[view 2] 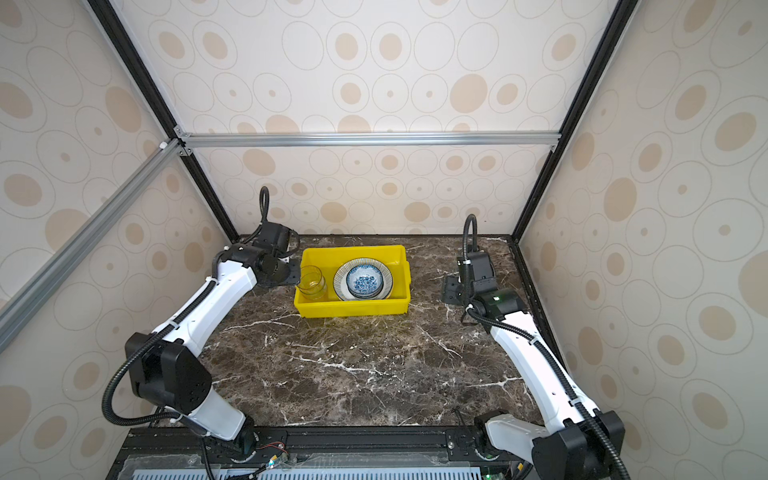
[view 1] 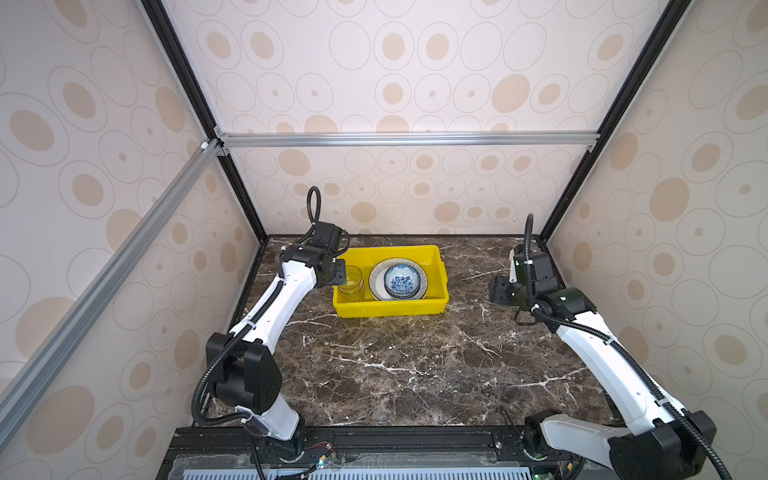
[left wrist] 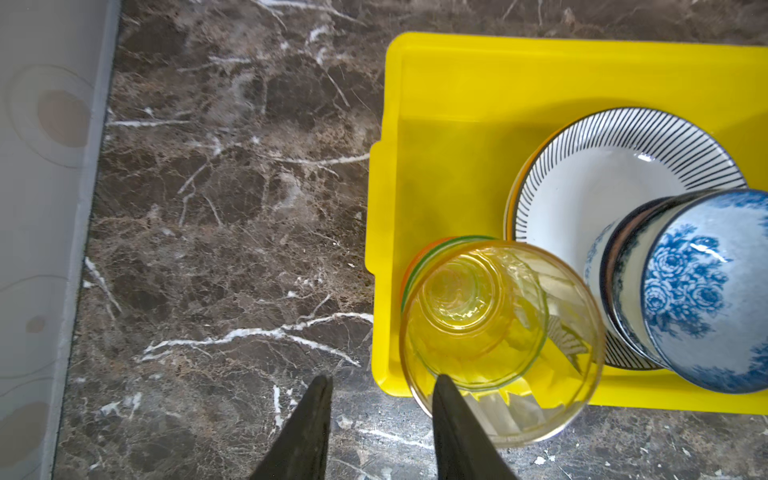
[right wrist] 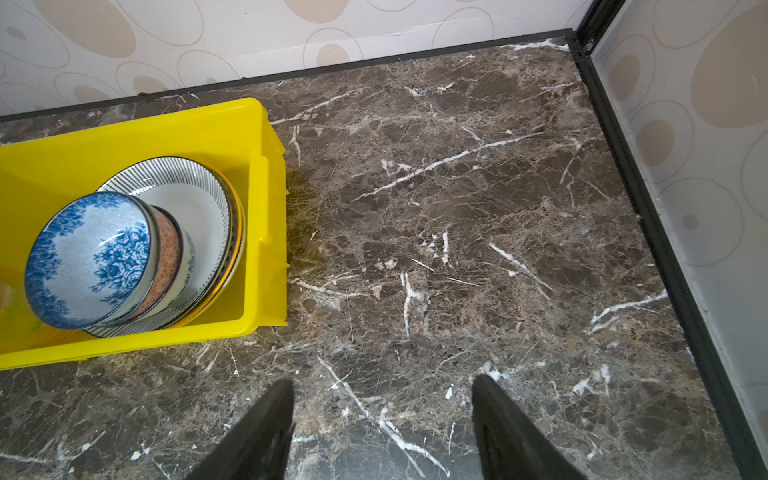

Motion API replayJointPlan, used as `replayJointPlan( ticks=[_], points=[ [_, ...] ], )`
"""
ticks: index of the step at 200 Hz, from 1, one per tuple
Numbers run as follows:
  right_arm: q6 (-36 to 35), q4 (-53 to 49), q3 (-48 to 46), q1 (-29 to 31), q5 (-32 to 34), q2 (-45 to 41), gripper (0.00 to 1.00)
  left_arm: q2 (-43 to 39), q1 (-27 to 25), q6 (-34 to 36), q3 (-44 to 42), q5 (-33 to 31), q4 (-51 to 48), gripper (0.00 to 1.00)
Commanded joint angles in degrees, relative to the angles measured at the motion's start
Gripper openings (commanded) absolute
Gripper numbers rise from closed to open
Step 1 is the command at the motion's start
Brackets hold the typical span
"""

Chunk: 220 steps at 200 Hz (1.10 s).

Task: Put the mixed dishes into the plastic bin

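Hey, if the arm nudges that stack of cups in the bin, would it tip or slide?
The cups look smooth and clear, so probably slippery and light. Nested tall in the bin, the stack may tip sooner than slide. The bowls close beside it might stop a fall that way.

Bright even light, soft shadows, glare on bowl (left wrist: pixel 702 291) (wrist pics warp)

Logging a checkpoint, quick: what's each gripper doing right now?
Left gripper: open, just above the rim of the amber cup, not clamping it.
Right gripper: open, empty, over the marble tabletop.
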Motion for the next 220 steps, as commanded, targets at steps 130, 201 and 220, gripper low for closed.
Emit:
replayJointPlan(
  ticks=[130,201,220],
  points=[
    [-5.56,19.79,-10.23,-18.37,-8.25,3.89,0.70,-31.72,8.24,7.67,-54.81,-23.68,63.40,0.76],
    [-9.38,43.93,-25.72,-19.69,-7.29,6.28,0.72,-24.10,12.60,9.03,-68.34,-20.54,90.39,0.87],
    [-9.16,47.70,-28.07,-19.78,-7.72,8.18,0.71,-20.88,12.83,9.47,-68.33,-18.91,91.67,0.86]
  ],
)
